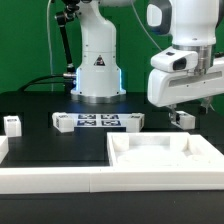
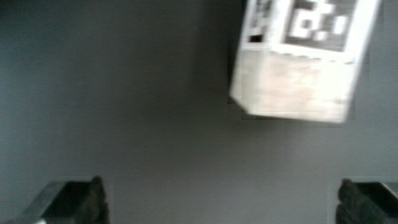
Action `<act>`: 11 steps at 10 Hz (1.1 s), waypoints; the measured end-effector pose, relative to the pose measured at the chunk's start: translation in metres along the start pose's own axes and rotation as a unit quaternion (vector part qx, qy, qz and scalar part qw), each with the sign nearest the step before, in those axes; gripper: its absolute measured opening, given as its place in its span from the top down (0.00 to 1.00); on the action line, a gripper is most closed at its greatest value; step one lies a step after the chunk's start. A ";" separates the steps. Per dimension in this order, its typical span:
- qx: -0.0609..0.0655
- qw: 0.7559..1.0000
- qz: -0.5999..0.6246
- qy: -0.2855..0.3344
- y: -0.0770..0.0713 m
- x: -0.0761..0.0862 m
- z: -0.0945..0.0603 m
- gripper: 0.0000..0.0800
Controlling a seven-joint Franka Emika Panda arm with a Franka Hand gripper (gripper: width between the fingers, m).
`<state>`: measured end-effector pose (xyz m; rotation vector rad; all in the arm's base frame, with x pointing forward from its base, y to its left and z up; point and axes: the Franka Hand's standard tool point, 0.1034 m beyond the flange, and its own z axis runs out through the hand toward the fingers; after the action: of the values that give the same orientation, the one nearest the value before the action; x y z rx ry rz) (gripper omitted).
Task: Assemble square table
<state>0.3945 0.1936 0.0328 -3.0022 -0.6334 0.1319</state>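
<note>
The worktop (image 1: 60, 148) is a matte black surface, bare across most of its middle. Behind its back edge hangs a green curtain (image 1: 28, 40), and the arm's white base (image 1: 97, 68) stands at the middle of that edge with a blue glow at its foot. A dark cable (image 1: 30, 86) loops down beside the base on the exterior view's left.

The marker board (image 1: 97, 121) lies flat just in front of the base. The tabletop (image 1: 165, 172), a white tray with raised rims, sits at the front edge towards the exterior view's right corner, its hollow side up. A white border bar (image 1: 50, 178) runs along the front edge beside it.

A white block leg (image 1: 183, 118) lies behind the tabletop's far rim, close under the arm's hand. A second leg (image 1: 12, 124) stands near the edge on the exterior view's left, well apart from the rest.

The gripper (image 2: 221, 203) hangs above the worktop, empty, its jaws spread wide. In the wrist view only the dark fingertips (image 2: 71, 200) show, with bare surface between them. A tagged leg (image 2: 294, 62) lies tilted on the surface beyond them, touching neither finger.
</note>
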 end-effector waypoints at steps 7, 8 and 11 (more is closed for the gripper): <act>-0.015 1.000 -0.003 0.004 -0.014 -0.002 -0.001 0.19; -0.023 1.000 -0.008 0.018 -0.022 -0.004 -0.003 0.19; -0.023 0.999 0.002 0.028 -0.017 -0.008 -0.001 0.19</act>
<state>0.3809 0.2060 0.0353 -3.0395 -0.6321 0.0337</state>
